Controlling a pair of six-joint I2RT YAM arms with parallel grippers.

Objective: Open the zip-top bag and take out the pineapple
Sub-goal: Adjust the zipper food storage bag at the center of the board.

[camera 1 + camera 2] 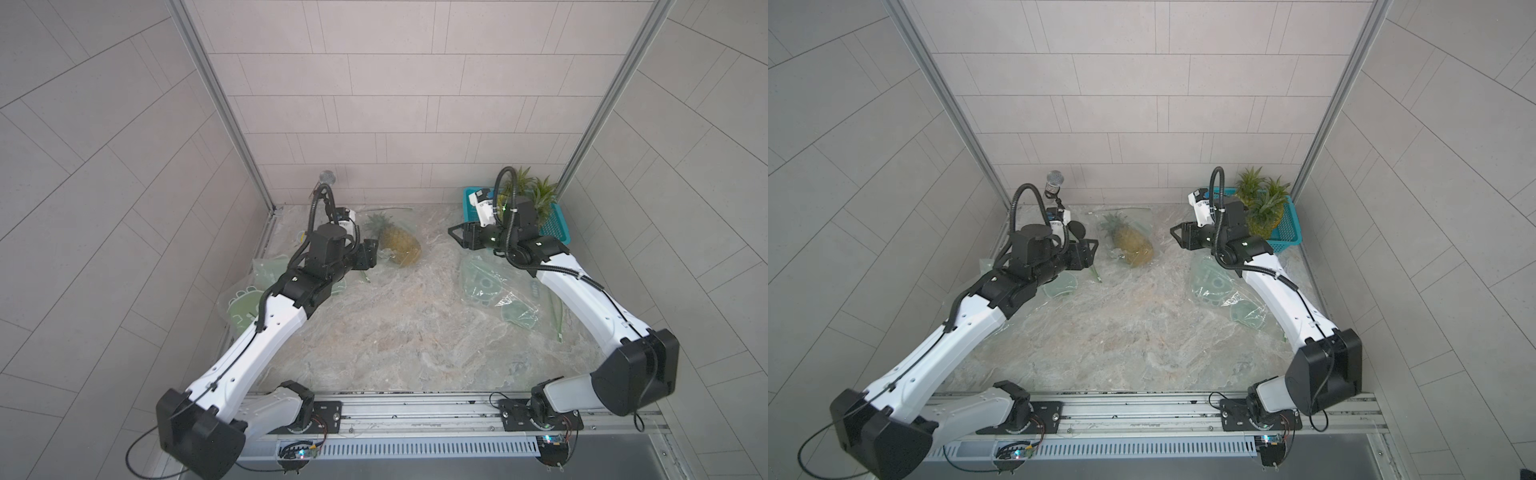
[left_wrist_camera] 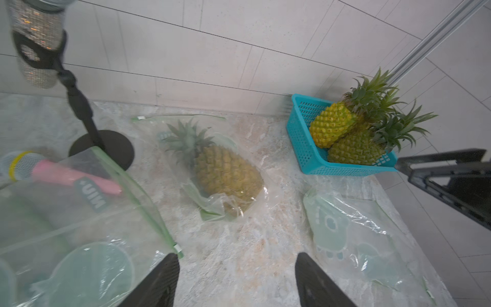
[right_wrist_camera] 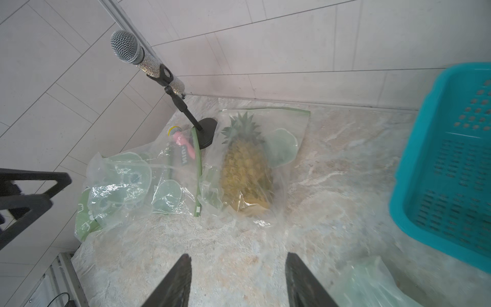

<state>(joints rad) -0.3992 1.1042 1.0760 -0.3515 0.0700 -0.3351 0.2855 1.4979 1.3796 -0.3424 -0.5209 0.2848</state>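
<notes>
Left gripper (image 2: 236,256): black fingers spread wide, nothing between them, near black microphone stand (image 3: 186,110). Right gripper (image 3: 239,255): fingers likewise parted, empty, well apart from stand. Yellow-brown pineapple (image 2: 225,172) with green crown: on its side inside clear green-edged zip-top bag (image 2: 218,204), just beside stand's round base. Teal perforated plastic basket (image 2: 305,148) holding two more pineapples (image 2: 332,125): well apart from stand, beyond bagged fruit.

Soft, even light, faint shadows; glare glints on the zip-top bag (image 2: 233,206); the basket (image 3: 449,164) is blurred; wall (image 1: 374,83) lines bow near edges.
</notes>
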